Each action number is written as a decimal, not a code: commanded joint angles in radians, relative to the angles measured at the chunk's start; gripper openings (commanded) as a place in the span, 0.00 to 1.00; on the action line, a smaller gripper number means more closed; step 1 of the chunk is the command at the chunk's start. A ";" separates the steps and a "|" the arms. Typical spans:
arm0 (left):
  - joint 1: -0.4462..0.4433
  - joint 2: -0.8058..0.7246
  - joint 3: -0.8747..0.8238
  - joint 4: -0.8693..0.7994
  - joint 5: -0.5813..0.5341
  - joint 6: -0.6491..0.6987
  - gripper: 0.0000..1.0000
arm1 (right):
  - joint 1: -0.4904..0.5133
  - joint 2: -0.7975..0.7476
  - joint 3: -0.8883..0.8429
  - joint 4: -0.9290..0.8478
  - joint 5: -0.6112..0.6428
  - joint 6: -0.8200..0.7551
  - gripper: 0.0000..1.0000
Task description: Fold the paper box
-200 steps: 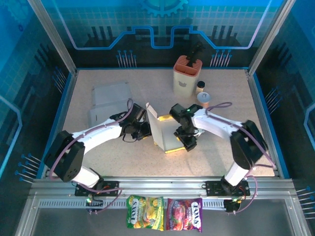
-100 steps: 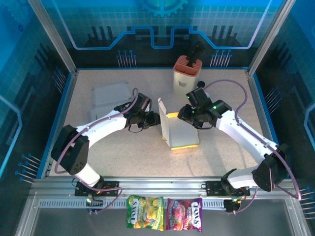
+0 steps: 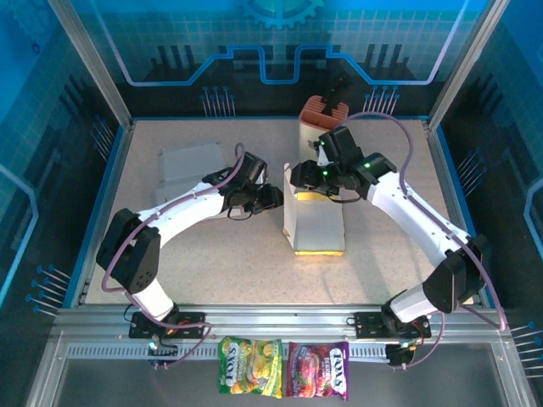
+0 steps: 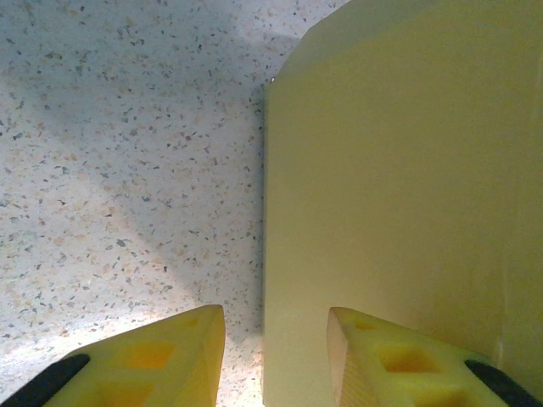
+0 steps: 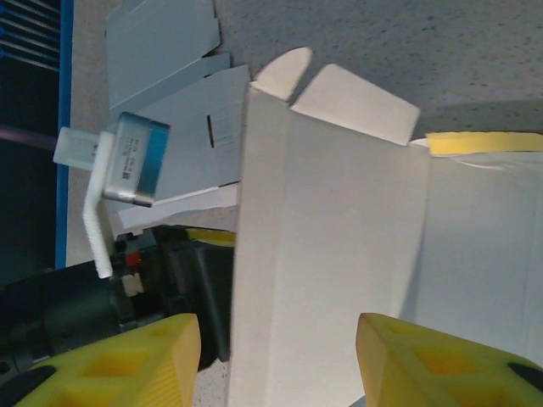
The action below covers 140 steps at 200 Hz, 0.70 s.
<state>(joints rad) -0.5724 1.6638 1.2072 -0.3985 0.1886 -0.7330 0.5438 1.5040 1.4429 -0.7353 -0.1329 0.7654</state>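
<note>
Left gripper (image 3: 273, 198) is seen part-way open at the left wall of the paper box (image 3: 316, 225), the wall's edge being framed between its yellow fingers (image 4: 153, 360) with nothing visibly pinched; the right gripper (image 3: 299, 176) is held wider apart over the box's far end, where two loose flaps (image 5: 356, 102) are not yet tucked in, and nothing is gripped by it either; the box is found lying near the middle of the table (image 3: 212, 263), its long side running near to far, well apart from the flat blanks (image 3: 191, 165) at the far left; thin card of this kind is judged to be very light and easily shoved across the smooth top, stiff across its panels but ready to bend at the creases, and liable to be dented or crushed by a hard squeeze; a hold is best taken on a wall's free edge or close to a crease, with gentle pressure, one side being braced while a flap is pressed over by its outer edge
</note>
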 commanded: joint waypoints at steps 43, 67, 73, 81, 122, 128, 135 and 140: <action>-0.007 -0.002 0.023 -0.019 0.009 0.016 0.37 | 0.101 0.181 0.174 -0.108 0.024 0.044 0.50; -0.008 -0.007 0.023 -0.018 0.006 0.020 0.37 | 0.114 0.226 0.209 -0.124 0.033 0.074 0.42; -0.008 -0.008 0.021 -0.019 0.006 0.021 0.37 | 0.114 0.235 0.212 -0.126 0.033 0.082 0.39; -0.008 -0.010 0.021 -0.019 0.006 0.023 0.37 | 0.114 0.242 0.217 -0.130 0.037 0.090 0.34; -0.007 -0.040 0.013 -0.048 -0.027 0.045 0.38 | 0.116 0.217 0.209 -0.146 0.122 0.178 0.00; -0.007 -0.048 0.013 -0.057 -0.037 0.049 0.39 | 0.116 0.202 0.199 -0.139 0.144 0.204 0.00; -0.006 -0.059 0.011 -0.066 -0.050 0.056 0.40 | 0.117 0.183 0.189 -0.133 0.177 0.238 0.00; -0.006 -0.069 0.009 -0.071 -0.058 0.060 0.40 | 0.117 0.170 0.182 -0.124 0.198 0.263 0.00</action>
<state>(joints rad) -0.5735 1.6577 1.2076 -0.4187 0.1715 -0.7139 0.6483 1.7344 1.6363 -0.8505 -0.0463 0.9146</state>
